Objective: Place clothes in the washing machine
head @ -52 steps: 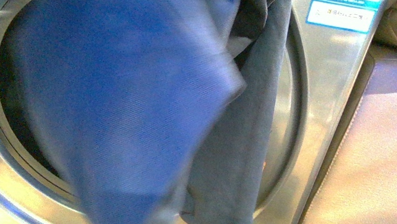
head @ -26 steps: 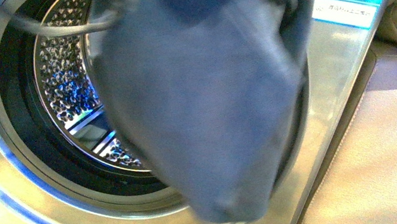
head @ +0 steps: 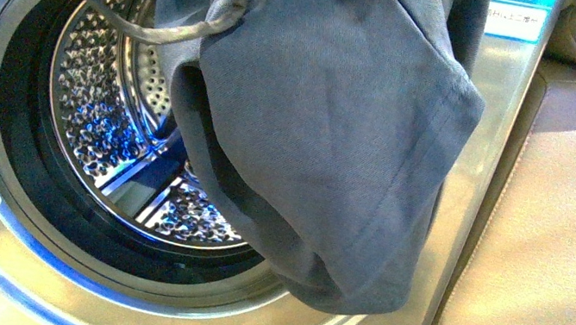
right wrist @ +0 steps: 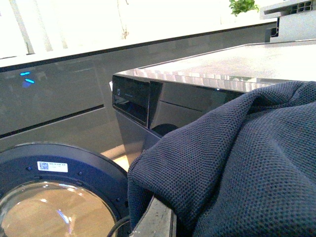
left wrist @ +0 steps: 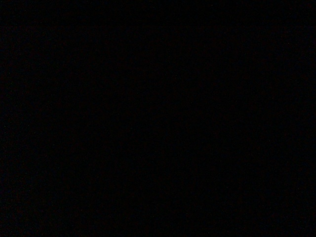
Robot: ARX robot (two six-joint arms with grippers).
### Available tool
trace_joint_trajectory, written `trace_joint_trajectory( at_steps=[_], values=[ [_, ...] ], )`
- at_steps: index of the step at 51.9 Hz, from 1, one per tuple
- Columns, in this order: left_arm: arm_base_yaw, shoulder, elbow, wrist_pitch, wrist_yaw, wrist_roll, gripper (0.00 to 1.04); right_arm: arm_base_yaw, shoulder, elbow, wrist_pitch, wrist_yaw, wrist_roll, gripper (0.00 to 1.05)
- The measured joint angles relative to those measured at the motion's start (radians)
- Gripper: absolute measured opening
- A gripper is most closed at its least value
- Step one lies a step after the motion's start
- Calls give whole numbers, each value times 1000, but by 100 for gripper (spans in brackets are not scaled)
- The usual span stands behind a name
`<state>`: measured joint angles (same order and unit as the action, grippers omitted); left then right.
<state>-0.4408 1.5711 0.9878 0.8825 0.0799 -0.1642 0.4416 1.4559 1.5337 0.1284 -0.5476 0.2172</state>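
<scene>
The clothes (head: 332,135), a navy blue knit garment, hang from the top of the front view across the right half of the washing machine's (head: 477,158) round opening. The lowest fold reaches the lower rim. To their left the perforated steel drum (head: 98,124) and dark gasket (head: 18,137) show. In the right wrist view the clothes (right wrist: 237,163) drape over my right gripper, which is shut on them. Only one grey finger (right wrist: 157,219) shows beneath the fabric. The left wrist view is dark, so my left gripper's state cannot be read.
A looped grey cable (head: 158,24) hangs across the top of the opening. A plain beige panel (head: 566,259) stands right of the machine, with a blue-white label (head: 517,20) above. The machine's open door (right wrist: 54,168), dark-ringed with glass, and a dark appliance (right wrist: 148,106) appear in the right wrist view.
The clothes covered nearly the whole opening earlier. They have swung right and up, uncovering the drum. More of the cable loop has come into view at the top left.
</scene>
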Motion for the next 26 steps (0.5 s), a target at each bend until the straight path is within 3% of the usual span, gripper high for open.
trace_joint_trajectory(
  at_steps=[18,23,26],
  values=[
    [0,-98,-69,-14,-10,-4,11,0,0,0,0,-2,0,3],
    [2,-177,-132,-23,4,-2,7,1,-2,0,2,-5,-1,4],
    [13,-235,-175,-39,25,2,7,2,-3,0,2,-6,0,17]
  ],
)
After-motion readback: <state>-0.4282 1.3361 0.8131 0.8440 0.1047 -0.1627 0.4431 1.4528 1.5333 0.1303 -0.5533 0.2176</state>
